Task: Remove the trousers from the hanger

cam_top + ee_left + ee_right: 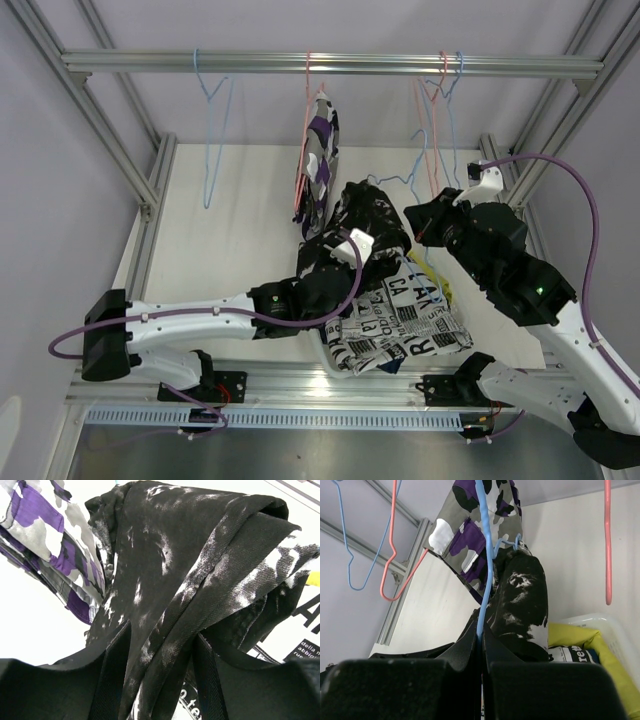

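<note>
The black-and-white splatter trousers (368, 222) hang on a light blue hanger (485, 555) off the rail, above the basket. My left gripper (350, 247) is half open around their bunched lower fold (165, 580), with fabric filling the gap between the fingers (114, 675). My right gripper (416, 222) is shut on the blue hanger's wire (480, 622) beside the splatter trousers (525, 595). The purple-white-black trousers (320, 150) hang on a pink hanger on the rail. The grey-white patterned pair (400, 325) and the yellow pair (575, 637) lie in the basket. I cannot make out the navy pair.
The white basket (612, 625) stands at the table's front, between the arms. Bare hangers hang on the rail (330, 64): a blue one (210, 130) at the left, and pink and blue ones (440, 110) at the right. Aluminium frame posts (150, 195) flank the table.
</note>
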